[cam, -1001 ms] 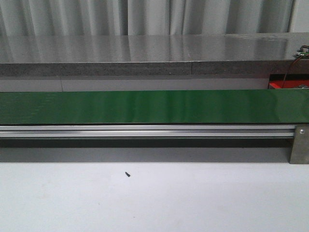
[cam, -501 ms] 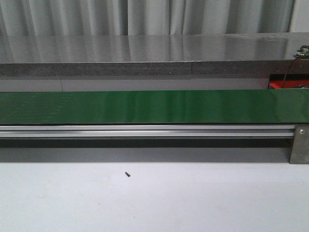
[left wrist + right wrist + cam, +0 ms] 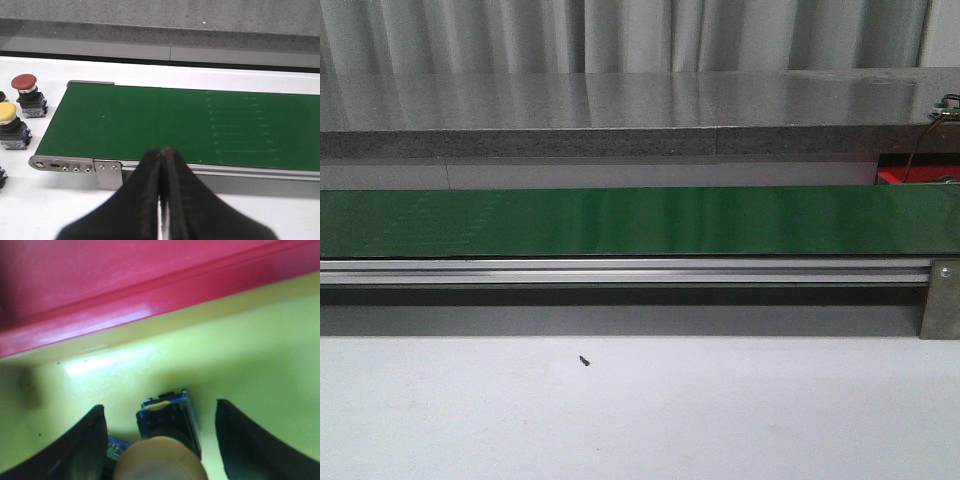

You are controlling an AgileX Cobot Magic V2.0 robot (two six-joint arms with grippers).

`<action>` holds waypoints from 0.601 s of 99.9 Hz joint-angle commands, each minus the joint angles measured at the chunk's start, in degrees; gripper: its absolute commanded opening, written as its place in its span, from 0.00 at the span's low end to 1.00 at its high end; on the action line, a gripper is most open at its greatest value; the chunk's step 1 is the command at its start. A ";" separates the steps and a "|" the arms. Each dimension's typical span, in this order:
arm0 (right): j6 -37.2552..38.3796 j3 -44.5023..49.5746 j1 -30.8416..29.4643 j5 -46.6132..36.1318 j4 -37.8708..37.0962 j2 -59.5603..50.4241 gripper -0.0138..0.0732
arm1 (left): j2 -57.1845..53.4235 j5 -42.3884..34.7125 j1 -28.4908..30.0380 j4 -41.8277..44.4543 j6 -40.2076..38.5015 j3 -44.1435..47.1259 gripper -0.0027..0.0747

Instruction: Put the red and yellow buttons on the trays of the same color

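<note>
Right gripper (image 3: 160, 440) spread wide around yellow button (image 3: 167, 440) in yellow tray (image 3: 250, 365). Left gripper (image 3: 162, 165) clenched, empty, over green belt (image 3: 150, 120). Red button (image 3: 25, 85) on tabletop (image 3: 30, 200).

Nothing here can be read. No lettering, label, brand, number or sign shows on the green conveyor belt (image 3: 640, 220), on its aluminium rail (image 3: 620, 270), or on the red button (image 3: 25, 82) and yellow button (image 3: 7, 112) standing beside the belt's end. The red tray (image 3: 125, 285) and yellow tray (image 3: 240, 365) are plain too, and the close-up there is too blurred for small print.
</note>
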 commanded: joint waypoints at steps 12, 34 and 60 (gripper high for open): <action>0.07 -1.34 0.44 -3.58 3.57 -7.11 0.71 | 0.11 -4.74 -0.37 -0.42 -0.32 -1.73 0.01; -2.00 -1.34 6.66 -5.34 4.42 -16.59 0.71 | 0.11 -4.74 -0.37 -0.42 -0.32 -1.73 0.01; -4.27 -1.02 18.95 -4.00 4.26 -29.81 0.71 | 0.11 -4.49 -0.37 -0.42 -0.32 -1.73 0.01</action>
